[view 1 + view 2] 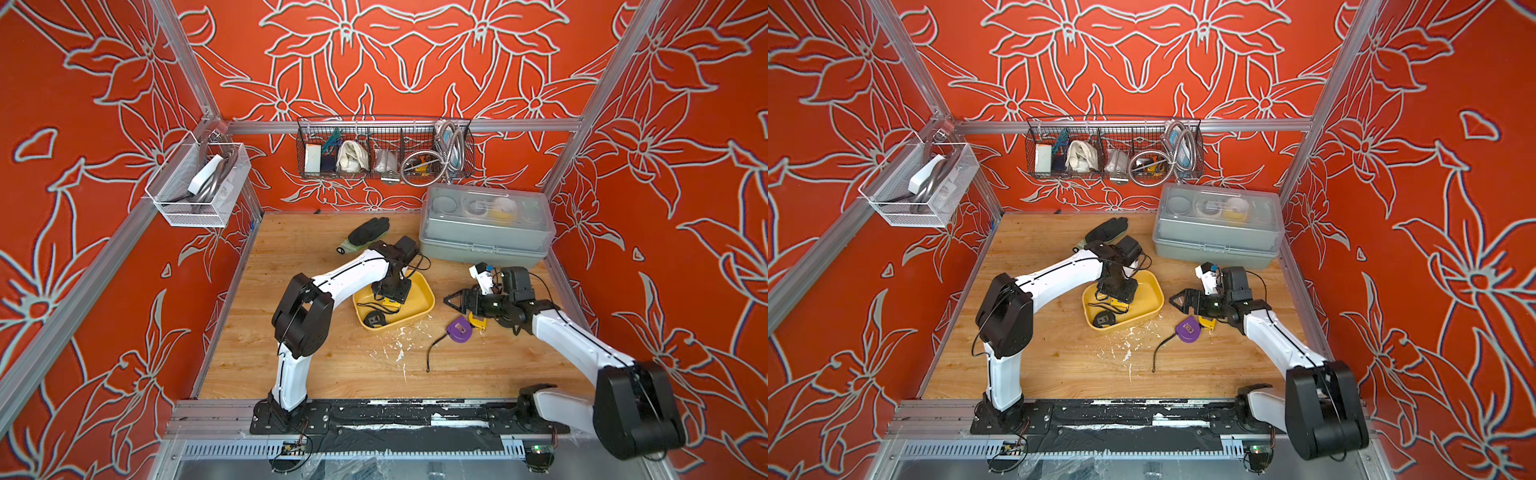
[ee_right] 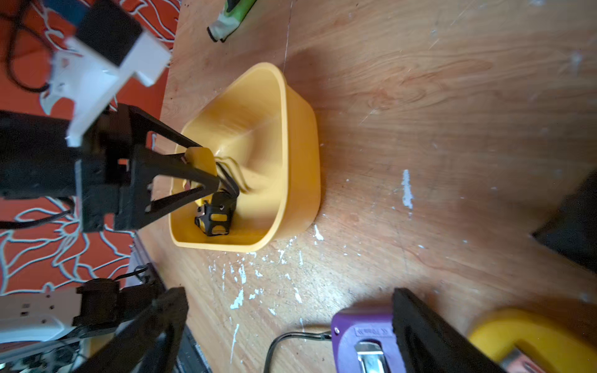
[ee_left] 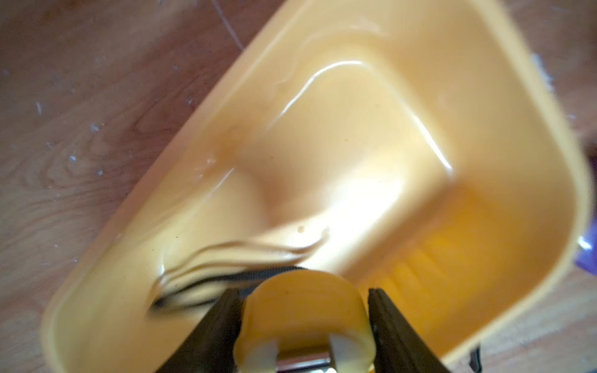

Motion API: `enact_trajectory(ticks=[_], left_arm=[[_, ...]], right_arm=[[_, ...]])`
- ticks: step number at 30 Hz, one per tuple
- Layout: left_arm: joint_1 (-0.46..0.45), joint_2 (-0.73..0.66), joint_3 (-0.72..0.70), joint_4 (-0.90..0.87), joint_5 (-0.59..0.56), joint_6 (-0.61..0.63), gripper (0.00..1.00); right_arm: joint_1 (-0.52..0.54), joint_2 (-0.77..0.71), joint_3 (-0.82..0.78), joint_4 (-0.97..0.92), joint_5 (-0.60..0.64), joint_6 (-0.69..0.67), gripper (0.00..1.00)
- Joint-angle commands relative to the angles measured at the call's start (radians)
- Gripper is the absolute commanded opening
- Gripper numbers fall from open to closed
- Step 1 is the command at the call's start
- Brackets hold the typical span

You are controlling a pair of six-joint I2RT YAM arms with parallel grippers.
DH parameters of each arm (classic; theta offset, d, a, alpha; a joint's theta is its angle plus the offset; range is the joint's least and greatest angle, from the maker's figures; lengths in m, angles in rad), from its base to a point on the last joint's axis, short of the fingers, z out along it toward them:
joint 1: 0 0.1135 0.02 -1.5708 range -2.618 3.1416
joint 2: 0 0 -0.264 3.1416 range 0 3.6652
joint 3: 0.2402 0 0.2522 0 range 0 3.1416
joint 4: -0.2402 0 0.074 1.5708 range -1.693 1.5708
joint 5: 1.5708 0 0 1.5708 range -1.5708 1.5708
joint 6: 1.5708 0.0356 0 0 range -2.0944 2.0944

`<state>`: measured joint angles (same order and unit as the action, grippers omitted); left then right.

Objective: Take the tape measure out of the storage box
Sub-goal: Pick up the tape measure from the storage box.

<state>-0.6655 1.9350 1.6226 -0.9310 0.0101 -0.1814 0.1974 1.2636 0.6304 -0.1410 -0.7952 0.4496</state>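
The yellow storage box [image 1: 420, 291] [image 1: 1149, 291] [image 2: 297, 161] stands mid-table. My left gripper [image 1: 392, 298] [image 3: 303, 290] reaches down into it and is shut on a yellow tape measure [image 3: 303, 319] [image 2: 200, 158], one finger against each side; its black strap [image 3: 210, 284] trails over the box floor. A black-and-yellow tape measure [image 1: 372, 319] [image 1: 1104, 319] [image 2: 216, 213] lies in the box's near corner. My right gripper [image 1: 453, 303] [image 2: 284, 310] hovers open over the table to the right of the box, holding nothing.
A purple tape measure [image 1: 459, 330] [image 2: 361, 339] with a black cord and a yellow one [image 1: 477, 321] [image 2: 523, 336] lie on the table under the right gripper. A grey lidded case [image 1: 486, 232] stands at the back right, a black glove [image 1: 365, 232] behind the box.
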Motion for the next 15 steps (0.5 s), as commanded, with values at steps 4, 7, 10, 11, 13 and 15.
enact_trajectory(ticks=[4,7,10,11,13,15], left_arm=[[-0.030,-0.106,-0.064,0.030,0.083,0.155,0.36],[-0.040,-0.161,-0.092,0.063,0.138,0.185,0.36],[-0.046,-0.205,-0.115,0.092,0.170,0.205,0.36],[-0.048,-0.215,-0.121,0.100,0.181,0.211,0.36],[-0.051,-0.235,-0.130,0.111,0.203,0.223,0.36],[-0.054,-0.251,-0.136,0.119,0.225,0.232,0.36]], right_arm=[[0.021,0.122,0.123,0.095,-0.217,0.108,1.00],[0.039,0.168,0.171,0.088,-0.263,0.125,1.00],[0.075,0.206,0.198,0.095,-0.294,0.151,1.00],[0.091,0.219,0.209,0.084,-0.301,0.153,1.00],[0.123,0.245,0.225,0.078,-0.319,0.151,1.00],[0.153,0.265,0.234,0.077,-0.335,0.146,1.00]])
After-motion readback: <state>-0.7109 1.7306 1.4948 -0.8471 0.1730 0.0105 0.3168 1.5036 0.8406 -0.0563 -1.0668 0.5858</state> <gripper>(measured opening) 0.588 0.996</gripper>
